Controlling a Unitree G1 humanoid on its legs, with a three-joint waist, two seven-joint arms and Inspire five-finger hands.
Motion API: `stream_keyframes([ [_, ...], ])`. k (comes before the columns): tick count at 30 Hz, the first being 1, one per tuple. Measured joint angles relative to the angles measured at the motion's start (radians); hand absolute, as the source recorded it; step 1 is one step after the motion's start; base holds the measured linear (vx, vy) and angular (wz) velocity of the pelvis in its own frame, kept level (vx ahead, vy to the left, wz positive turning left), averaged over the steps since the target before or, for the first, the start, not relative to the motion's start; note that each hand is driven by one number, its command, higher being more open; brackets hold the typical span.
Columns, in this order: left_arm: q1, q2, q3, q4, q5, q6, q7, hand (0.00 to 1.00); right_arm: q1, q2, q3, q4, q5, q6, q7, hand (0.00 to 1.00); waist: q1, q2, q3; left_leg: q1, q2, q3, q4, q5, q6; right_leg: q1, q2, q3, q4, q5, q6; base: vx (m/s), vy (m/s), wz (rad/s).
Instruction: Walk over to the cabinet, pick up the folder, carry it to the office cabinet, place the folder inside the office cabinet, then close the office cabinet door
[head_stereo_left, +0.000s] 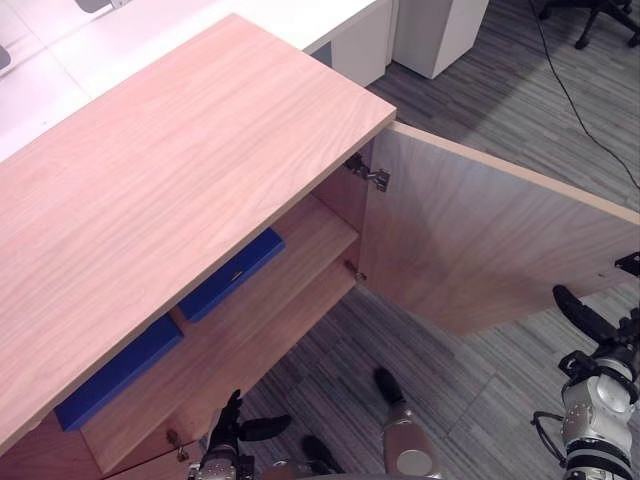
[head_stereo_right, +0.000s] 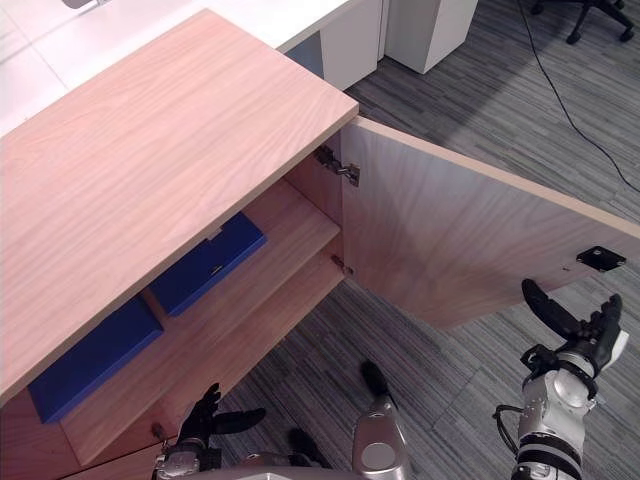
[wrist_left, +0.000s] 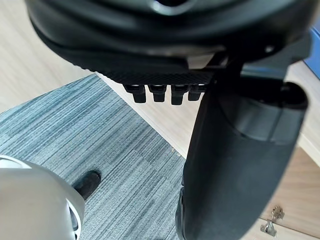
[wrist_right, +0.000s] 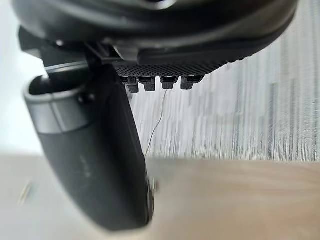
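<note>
Item: office cabinet (head_stereo_left: 170, 170), light wood, door open.

- Door (head_stereo_left: 480, 240): swung wide on its hinge (head_stereo_left: 370, 175), standing out over the grey carpet floor (head_stereo_left: 420, 350). A small black fitting (head_stereo_right: 600, 258) sits at its free end.
- Shelf (head_stereo_left: 290, 290): inside the cabinet, ahead of and above the left hand.
- Folder (head_stereo_left: 232, 273): blue, lying flat on the shelf inside the cabinet. It is on the hinge side, ahead of the left hand and well apart from both hands.
- Second folder (head_stereo_left: 120, 372): blue, also flat on the shelf, further from the hinge, beyond a thin upright divider. It cannot be told which of the two, if either, is the carried one.
- Left hand (head_stereo_left: 232, 425): low at the cabinet's front, below the shelf's edge. Its fingers are straight and its thumb is stuck out sideways, and it holds nothing. Its wrist view shows carpet and the cabinet's wooden edge past the fingers (wrist_left: 162, 92).
- Right hand (head_stereo_right: 575, 335): by the door's free end, just near the black fitting. Its thumb and fingers are spread apart and it is empty. Its thumb tip overlaps the door's lower edge, but whether it touches cannot be told. Its wrist view shows a pale wooden surface just beside the thumb.
- Background: white table (head_stereo_left: 300, 15) beyond the cabinet.
</note>
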Motion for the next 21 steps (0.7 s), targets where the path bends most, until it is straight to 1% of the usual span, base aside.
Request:
stream_keyframes([
  [1, -0.003, 0.000, -0.001, 0.000, 0.013, -0.001, 0.000, 1.00, 0.041, 0.003, 0.090, -0.078, -0.040, 0.002, 0.018, 1.00, -0.002, 0.000, 0.000, 0.001, 0.001, -0.001, 0.002, 0.000, 0.000, 0.002, 0.000, -0.001, 0.000, 0.003, 0.004, 0.00, 0.000, 0.00],
  [3, -0.004, 0.000, -0.001, 0.000, 0.025, -0.001, 0.000, 1.00, 0.044, 0.035, 0.091, -0.107, -0.036, 0.003, 0.006, 1.00, -0.004, -0.001, 0.001, 0.001, 0.001, -0.001, 0.004, 0.001, 0.001, 0.003, 0.000, -0.001, 0.000, 0.005, 0.005, 0.00, 0.000, 0.00],
  [6, -0.008, 0.003, -0.001, 0.001, 0.044, -0.001, 0.001, 1.00, 0.099, 0.051, 0.109, -0.176, -0.042, 0.006, 0.011, 1.00, -0.006, -0.006, 0.004, 0.002, 0.004, -0.002, 0.013, 0.001, 0.001, 0.007, 0.002, 0.000, 0.000, 0.008, 0.006, -0.03, -0.035, -0.02],
  [8, -0.010, 0.007, -0.003, 0.004, 0.046, -0.001, 0.001, 1.00, 0.141, 0.086, 0.129, -0.233, -0.043, 0.008, 0.011, 1.00, -0.009, -0.023, 0.015, 0.012, 0.009, -0.003, 0.019, 0.000, 0.001, 0.018, 0.007, 0.001, 0.000, 0.012, 0.006, -0.04, -0.036, -0.05],
  [9, -0.012, 0.007, -0.003, 0.005, 0.048, -0.001, 0.001, 1.00, 0.155, 0.096, 0.133, -0.250, -0.043, 0.009, 0.012, 1.00, -0.009, -0.025, 0.016, 0.016, 0.010, -0.004, 0.019, 0.000, 0.001, 0.021, 0.008, 0.001, 0.000, 0.012, 0.005, -0.05, -0.037, -0.04],
  [10, -0.014, 0.008, -0.003, 0.008, 0.063, -0.001, 0.001, 1.00, 0.181, 0.117, 0.138, -0.284, -0.044, 0.011, 0.014, 1.00, -0.009, -0.032, 0.018, 0.018, 0.012, -0.005, 0.022, 0.000, 0.001, 0.024, 0.011, 0.003, 0.000, 0.014, 0.004, -0.04, -0.030, -0.04],
  [11, -0.015, 0.008, -0.003, 0.008, 0.064, 0.000, 0.001, 1.00, 0.194, 0.132, 0.139, -0.306, -0.046, 0.013, 0.014, 1.00, -0.009, -0.033, 0.017, 0.018, 0.015, -0.005, 0.026, 0.000, 0.001, 0.025, 0.012, 0.004, -0.002, 0.017, 0.004, -0.04, -0.039, -0.06],
  [12, -0.020, 0.008, -0.003, 0.009, 0.064, 0.001, 0.002, 1.00, 0.233, 0.179, 0.144, -0.376, -0.048, 0.015, 0.014, 1.00, -0.009, -0.048, 0.025, 0.015, 0.019, -0.005, 0.035, -0.001, 0.001, 0.031, 0.013, 0.006, -0.014, 0.027, 0.003, -0.04, -0.042, -0.05],
  [13, -0.023, 0.009, -0.003, 0.009, 0.064, 0.001, 0.002, 1.00, 0.251, 0.199, 0.148, -0.406, -0.048, 0.015, 0.014, 1.00, -0.009, -0.046, 0.024, 0.014, 0.021, -0.005, 0.039, -0.001, 0.000, 0.032, 0.014, 0.007, -0.016, 0.030, 0.002, -0.06, -0.054, -0.04],
  [14, -0.027, 0.011, -0.003, 0.009, 0.064, 0.002, 0.004, 1.00, 0.290, 0.234, 0.163, -0.467, -0.049, 0.015, 0.014, 1.00, -0.010, -0.055, 0.028, 0.010, 0.028, -0.006, 0.050, -0.004, 0.001, 0.034, 0.016, 0.007, -0.019, 0.034, 0.000, -0.07, -0.059, -0.02],
  [15, -0.032, 0.013, -0.001, 0.009, 0.064, 0.002, 0.007, 1.00, 0.337, 0.270, 0.183, -0.527, -0.050, 0.016, 0.014, 1.00, -0.010, -0.063, 0.031, 0.005, 0.038, -0.007, 0.068, -0.014, -0.003, 0.038, 0.021, 0.007, -0.020, 0.037, -0.001, -0.06, -0.051, -0.02],
  [18, -0.037, 0.014, 0.000, 0.017, 0.066, 0.007, 0.008, 1.00, 0.441, 0.334, 0.236, -0.618, -0.058, 0.017, 0.014, 1.00, -0.010, -0.083, 0.031, -0.004, 0.059, -0.015, 0.103, -0.025, -0.006, 0.045, 0.026, 0.002, -0.019, 0.042, -0.007, -0.05, -0.046, 0.02],
  [20, -0.048, 0.016, 0.003, 0.046, 0.088, 0.016, 0.010, 1.00, 0.563, 0.398, 0.316, -0.700, -0.088, 0.017, 0.014, 1.00, -0.019, -0.100, 0.028, -0.012, 0.075, -0.028, 0.125, -0.028, -0.008, 0.051, 0.035, -0.009, -0.015, 0.045, -0.011, -0.05, -0.059, 0.09],
  [21, -0.050, 0.016, 0.003, 0.048, 0.093, 0.020, 0.010, 1.00, 0.594, 0.410, 0.338, -0.721, -0.089, 0.017, 0.014, 1.00, -0.022, -0.105, 0.029, -0.014, 0.077, -0.034, 0.129, -0.028, -0.008, 0.052, 0.036, -0.013, -0.012, 0.045, -0.011, -0.05, -0.058, 0.15],
])
